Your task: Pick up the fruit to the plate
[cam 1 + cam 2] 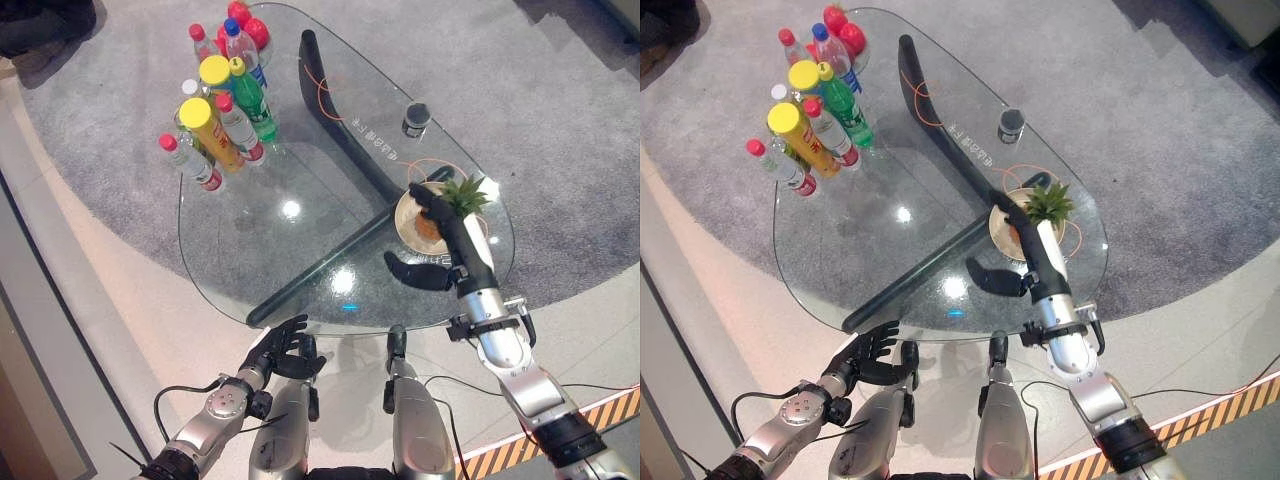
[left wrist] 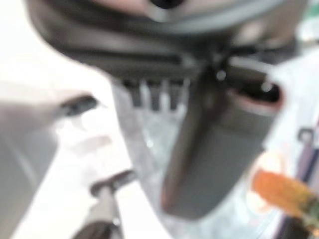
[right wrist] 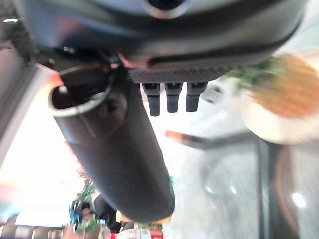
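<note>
Closest to the robot, its left hand (image 1: 283, 352) hangs below the near rim of the glass table (image 1: 250, 240), fingers loosely spread and holding nothing, seemingly idle. A little further in, the right hand (image 1: 440, 240) is stretched out over the table's right end, thumb splayed to the side and fingers straight, their tips well above the far edge of the plate (image 1: 405, 228); it grips nothing that I can see. On that plate sits the fruit, a small pineapple (image 1: 440, 212) with its green crown pointing away towards the right, and the right wrist view shows it resting there apart from the fingers. So to my eye the main job looks done: the fruit is on the plate and the hand has let go of it, with only the pulling back of the arm left. Beyond the plate a small dark jar (image 1: 416, 119) stands alone, and at the far left end a cluster of bottles (image 1: 225, 100) stands, none of it part of this work.
</note>
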Controlling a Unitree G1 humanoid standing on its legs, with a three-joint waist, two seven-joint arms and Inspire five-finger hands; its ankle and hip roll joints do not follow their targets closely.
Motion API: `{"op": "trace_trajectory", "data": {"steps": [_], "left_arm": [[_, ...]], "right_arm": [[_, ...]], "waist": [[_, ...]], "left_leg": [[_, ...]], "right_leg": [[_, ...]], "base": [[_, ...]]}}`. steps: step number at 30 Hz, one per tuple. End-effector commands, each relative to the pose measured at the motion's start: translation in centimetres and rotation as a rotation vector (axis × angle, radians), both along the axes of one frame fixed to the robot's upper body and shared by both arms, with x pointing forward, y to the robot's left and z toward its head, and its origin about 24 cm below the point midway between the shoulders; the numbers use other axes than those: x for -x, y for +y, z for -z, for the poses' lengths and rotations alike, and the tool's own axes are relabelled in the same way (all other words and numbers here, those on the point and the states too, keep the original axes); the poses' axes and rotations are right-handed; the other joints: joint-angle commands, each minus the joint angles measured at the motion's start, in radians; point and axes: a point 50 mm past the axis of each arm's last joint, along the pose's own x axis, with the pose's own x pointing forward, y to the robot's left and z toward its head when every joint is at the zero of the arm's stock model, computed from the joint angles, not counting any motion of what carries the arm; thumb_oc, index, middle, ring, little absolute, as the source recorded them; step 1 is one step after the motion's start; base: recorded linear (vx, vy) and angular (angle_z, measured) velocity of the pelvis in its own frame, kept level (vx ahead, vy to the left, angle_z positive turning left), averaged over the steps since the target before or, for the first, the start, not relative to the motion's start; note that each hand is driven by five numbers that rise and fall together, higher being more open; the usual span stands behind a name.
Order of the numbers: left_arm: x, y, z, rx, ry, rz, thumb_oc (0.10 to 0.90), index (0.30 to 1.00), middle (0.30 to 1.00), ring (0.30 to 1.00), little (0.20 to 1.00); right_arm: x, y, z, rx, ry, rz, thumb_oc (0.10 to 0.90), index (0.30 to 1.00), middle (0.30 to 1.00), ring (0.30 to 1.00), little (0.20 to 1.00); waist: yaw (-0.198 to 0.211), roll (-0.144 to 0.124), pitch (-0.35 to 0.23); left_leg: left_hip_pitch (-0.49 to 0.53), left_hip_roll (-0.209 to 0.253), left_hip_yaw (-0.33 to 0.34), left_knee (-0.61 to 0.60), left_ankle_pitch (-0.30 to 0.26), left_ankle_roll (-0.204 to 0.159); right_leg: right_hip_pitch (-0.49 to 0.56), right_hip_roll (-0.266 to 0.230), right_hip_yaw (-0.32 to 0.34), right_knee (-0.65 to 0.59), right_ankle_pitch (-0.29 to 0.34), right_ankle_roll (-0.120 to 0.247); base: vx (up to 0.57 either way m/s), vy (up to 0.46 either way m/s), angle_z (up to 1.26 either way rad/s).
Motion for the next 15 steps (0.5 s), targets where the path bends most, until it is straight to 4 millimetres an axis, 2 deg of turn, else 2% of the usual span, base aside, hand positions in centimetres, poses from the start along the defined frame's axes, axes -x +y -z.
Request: {"op": "trace_trajectory", "data": {"steps": [1,4,6,9,11,12,15], "left_arm": [[1.9,0.3,1.0,0.050,0.017,-0.004,0.800,0.900,0.900,0.900,0.900],[3.1,1.2,2.3,0.046,0.084,-0.058,0.800,0.900,0.900,0.900,0.900],[3.9,1.9,3.3,0.055,0.137,-0.107,0.800,0.900,0.900,0.900,0.900],[4.5,2.3,4.0,0.057,0.173,-0.143,0.800,0.900,0.900,0.900,0.900],[5.3,2.7,5.0,0.060,0.224,-0.194,0.800,0.900,0.900,0.900,0.900],[6.1,3.0,5.9,0.058,0.271,-0.239,0.800,0.900,0.900,0.900,0.900],[6.8,3.2,6.7,0.047,0.309,-0.273,0.800,0.900,0.900,0.900,0.900]], "right_arm": [[0.6,1.3,-0.7,-0.074,-0.005,-0.146,0.800,0.900,0.900,0.900,0.900],[1.6,1.0,3.2,-0.042,0.189,-0.147,0.800,0.900,0.900,0.900,0.900],[2.7,0.3,6.5,-0.028,0.369,-0.128,0.800,0.900,0.900,0.900,0.900],[3.9,-0.3,9.1,-0.007,0.495,-0.106,0.800,0.900,0.900,0.900,0.900],[5.5,-1.0,12.0,0.000,0.667,-0.075,0.800,0.900,0.900,0.900,0.900],[7.0,-1.7,14.6,0.005,0.790,-0.018,0.800,0.900,0.900,0.900,0.900],[8.6,-2.3,16.9,0.009,0.939,0.029,0.800,0.900,0.900,0.900,0.900]], "waist": [[-0.010,-0.008,-0.161],[-0.015,-0.014,-0.205],[-0.017,-0.017,-0.236],[-0.017,-0.022,-0.259],[-0.017,-0.026,-0.286],[-0.014,-0.030,-0.315],[-0.011,-0.030,-0.338]], "left_leg": [[-0.007,-0.033,0.011,0.064,-0.089,0.007],[0.026,-0.024,0.017,0.034,-0.081,0.004],[0.050,-0.019,0.020,0.012,-0.075,0.001],[0.067,-0.013,0.022,-0.004,-0.072,-0.002],[0.088,-0.009,0.023,-0.021,-0.069,-0.003],[0.108,-0.006,0.026,-0.037,-0.068,-0.004],[0.126,-0.002,0.027,-0.053,-0.064,-0.004]], "right_leg": [[0.026,0.046,-0.040,0.075,-0.089,-0.002],[0.053,0.051,-0.042,0.060,-0.089,-0.003],[0.075,0.053,-0.043,0.047,-0.088,-0.003],[0.093,0.053,-0.045,0.034,-0.086,-0.003],[0.113,0.052,-0.049,0.020,-0.084,-0.004],[0.136,0.050,-0.054,0.007,-0.082,-0.005],[0.155,0.048,-0.057,-0.004,-0.080,-0.004]], "base": [[0.04,-0.037,-0.16],[0.05,-0.031,-0.13],[0.05,-0.023,-0.06],[0.04,-0.018,-0.03],[0.07,-0.031,-0.02],[0.08,-0.035,-0.02],[0.03,-0.014,-0.02]]}}
